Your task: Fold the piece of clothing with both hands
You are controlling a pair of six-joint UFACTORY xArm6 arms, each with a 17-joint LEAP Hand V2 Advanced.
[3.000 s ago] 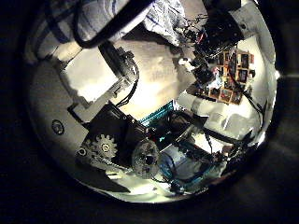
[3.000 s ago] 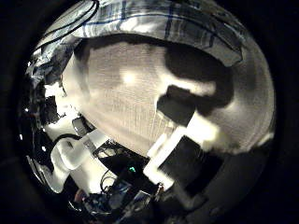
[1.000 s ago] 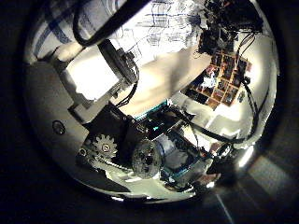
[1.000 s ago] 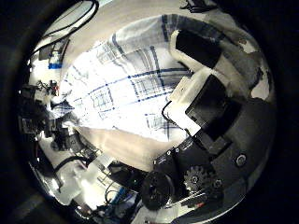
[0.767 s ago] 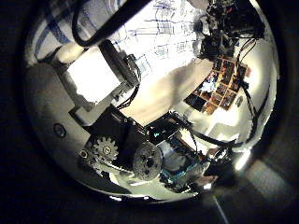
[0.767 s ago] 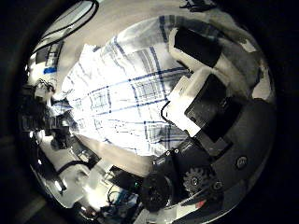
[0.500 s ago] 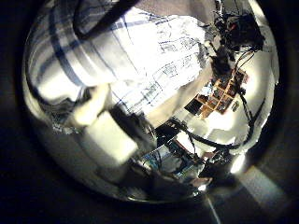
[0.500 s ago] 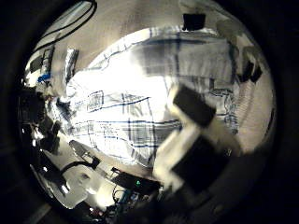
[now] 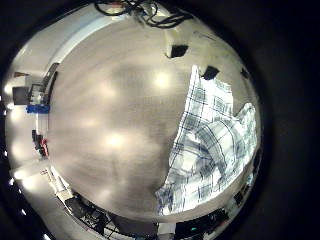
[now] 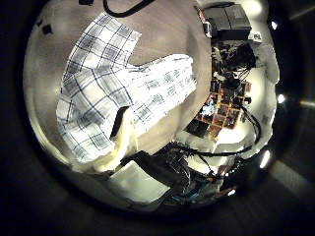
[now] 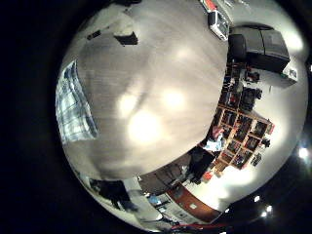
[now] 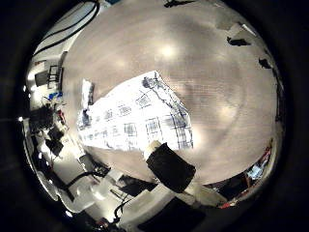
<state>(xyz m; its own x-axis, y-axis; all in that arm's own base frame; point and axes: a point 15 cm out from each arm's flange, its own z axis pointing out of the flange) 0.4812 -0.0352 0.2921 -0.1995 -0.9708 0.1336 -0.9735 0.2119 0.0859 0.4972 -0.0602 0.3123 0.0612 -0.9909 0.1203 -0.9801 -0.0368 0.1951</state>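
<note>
A checked piece of clothing (image 10: 118, 84) lies spread on the wooden table (image 9: 110, 110), with a sleeve or flap reaching out to one side. The left little finger side palm view has the garment (image 9: 215, 140) near the table's edge. In the right thumb side palm view the same garment (image 12: 135, 116) looks small and flat. Only a strip of it (image 11: 73, 102) shows in the right little finger side palm view. Both palms are well above the cloth. One finger of the left hand (image 10: 138, 177) and one of the right hand (image 12: 174, 166) reach in and hold nothing.
Small dark fingertips of the hands show over the table away from the garment. Shelves with clutter (image 10: 228, 98) stand beyond the table's edge. Wide bare tabletop (image 11: 156, 97) lies beside the cloth.
Both palm cameras have pulled up and away from the cloth, which filled the views half a second ago. The fingers seen curled near the cloth earlier have drawn back, and the garment lies free on the table.
</note>
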